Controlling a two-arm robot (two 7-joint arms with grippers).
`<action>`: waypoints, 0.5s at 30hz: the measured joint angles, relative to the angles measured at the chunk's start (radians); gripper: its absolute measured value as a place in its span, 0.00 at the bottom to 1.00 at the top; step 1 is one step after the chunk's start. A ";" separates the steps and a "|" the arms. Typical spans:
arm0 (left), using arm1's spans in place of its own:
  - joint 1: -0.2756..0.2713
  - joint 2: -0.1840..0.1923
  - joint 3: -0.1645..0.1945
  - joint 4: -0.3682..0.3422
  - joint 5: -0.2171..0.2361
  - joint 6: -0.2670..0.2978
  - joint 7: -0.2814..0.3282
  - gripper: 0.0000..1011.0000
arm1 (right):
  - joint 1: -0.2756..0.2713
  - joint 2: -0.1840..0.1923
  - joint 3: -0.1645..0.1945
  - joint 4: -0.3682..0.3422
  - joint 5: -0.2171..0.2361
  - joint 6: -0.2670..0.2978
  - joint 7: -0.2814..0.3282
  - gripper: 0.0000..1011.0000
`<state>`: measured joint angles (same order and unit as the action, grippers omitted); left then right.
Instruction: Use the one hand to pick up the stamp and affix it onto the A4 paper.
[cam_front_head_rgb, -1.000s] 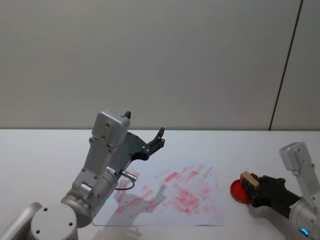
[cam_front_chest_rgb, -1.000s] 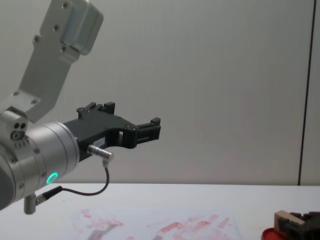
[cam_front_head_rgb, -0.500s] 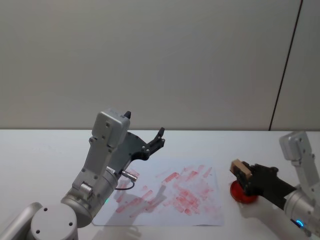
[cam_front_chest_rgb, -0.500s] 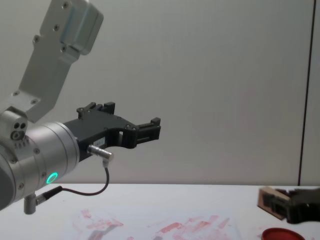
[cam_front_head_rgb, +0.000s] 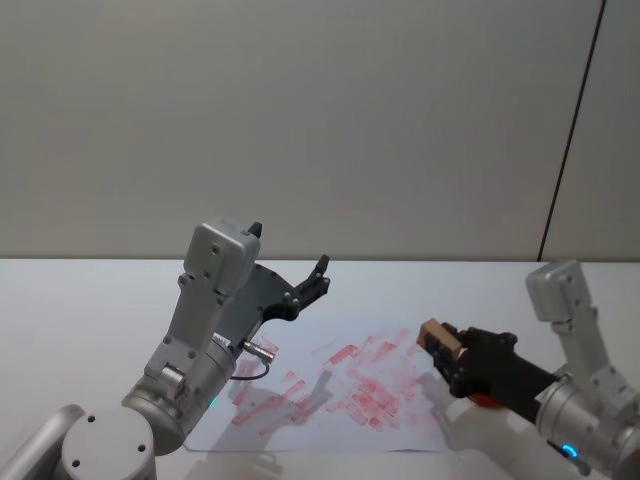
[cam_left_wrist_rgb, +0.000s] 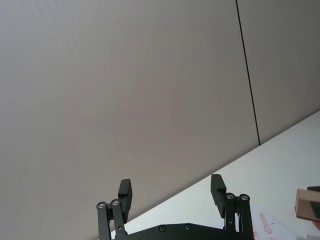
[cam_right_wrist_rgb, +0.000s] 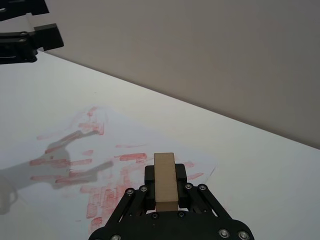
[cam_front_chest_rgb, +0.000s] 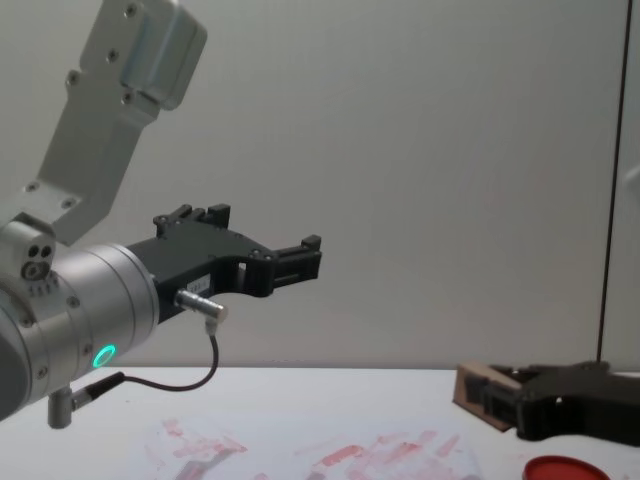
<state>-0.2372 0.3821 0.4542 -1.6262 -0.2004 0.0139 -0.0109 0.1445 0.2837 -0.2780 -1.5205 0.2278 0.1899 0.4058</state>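
Clamping the light wooden stamp (cam_front_head_rgb: 438, 337) between its black jaws, our right gripper (cam_front_head_rgb: 447, 357) hangs over the right edge of the A4 paper (cam_front_head_rgb: 340, 395), and we see the block lifted clear of the sheet, not touching it. Just right of the paper, the round red ink pad (cam_front_chest_rgb: 565, 468) lies on the white table (cam_front_head_rgb: 80, 300) under the gripper's body. Our left gripper (cam_front_head_rgb: 318, 275) is held high over the paper's far left part, fingers spread apart and empty.
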 joint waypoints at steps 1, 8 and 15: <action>0.000 0.000 0.000 0.000 0.000 0.000 0.000 0.99 | -0.001 -0.001 -0.002 0.000 -0.001 0.000 0.002 0.21; 0.000 0.000 0.000 0.000 0.000 0.000 0.000 0.99 | -0.010 -0.008 -0.020 0.003 -0.018 -0.002 0.019 0.21; 0.000 0.000 0.000 0.000 0.000 0.000 0.000 0.99 | -0.024 -0.007 -0.036 0.011 -0.038 -0.010 0.034 0.21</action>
<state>-0.2372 0.3821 0.4542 -1.6262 -0.2004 0.0139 -0.0109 0.1201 0.2768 -0.3139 -1.5094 0.1902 0.1797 0.4395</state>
